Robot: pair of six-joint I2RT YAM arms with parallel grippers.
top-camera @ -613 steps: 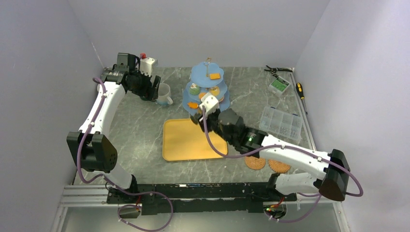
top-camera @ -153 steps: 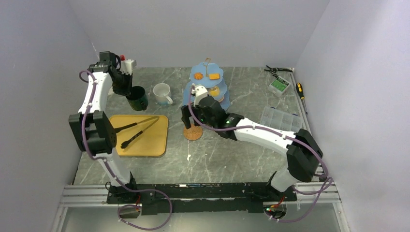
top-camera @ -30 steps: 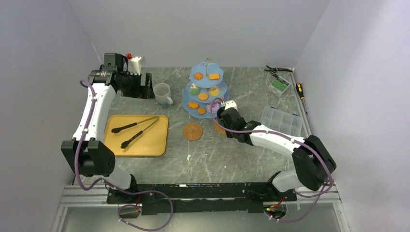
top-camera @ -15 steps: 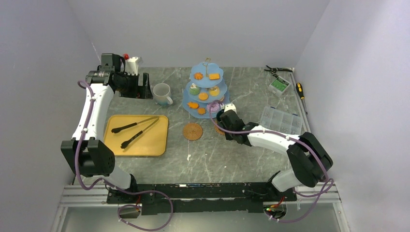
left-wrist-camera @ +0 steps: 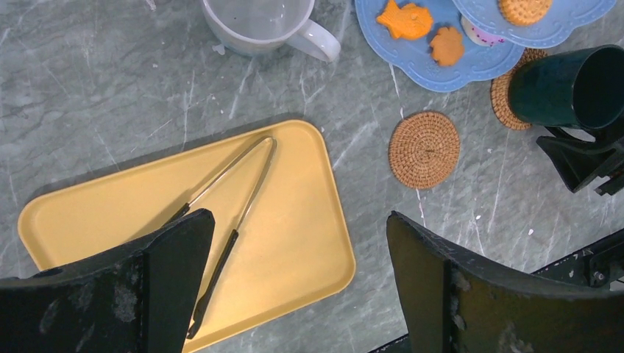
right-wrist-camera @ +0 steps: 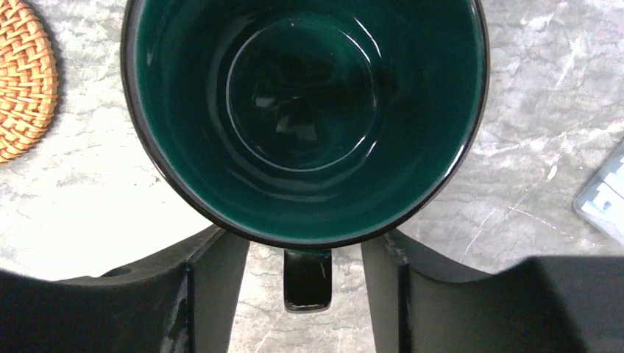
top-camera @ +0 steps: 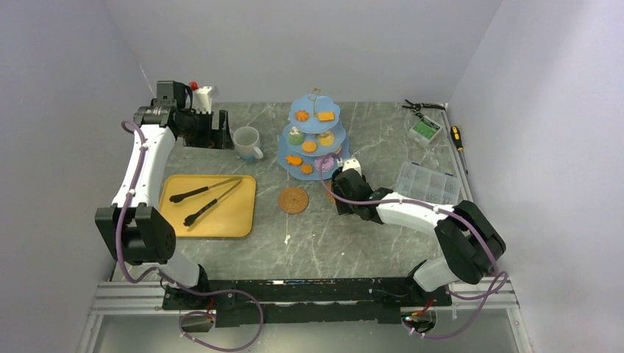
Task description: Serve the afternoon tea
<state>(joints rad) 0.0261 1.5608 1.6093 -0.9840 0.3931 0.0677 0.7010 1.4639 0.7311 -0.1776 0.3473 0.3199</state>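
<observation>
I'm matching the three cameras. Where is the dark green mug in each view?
Top external: dark green mug just right of centre, below the light-blue stand.
Left wrist: upper right corner.
Right wrist: fills the middle, seen from above.
Shared landmark: the bare woven coaster to its left.

table (left-wrist-camera: 88, 95): grey, marble-veined, smooth
dark green mug (right-wrist-camera: 302, 110): glazed, glossy; reflections are seen inside
coaster (left-wrist-camera: 424, 149): woven fibre, rough
yellow tray (left-wrist-camera: 294, 243): smooth, matt, plastic-looking
tongs (left-wrist-camera: 228, 191): thin metal arms, black-coated ends
left pincer (left-wrist-camera: 296, 220): black, matt, scuffed
</observation>
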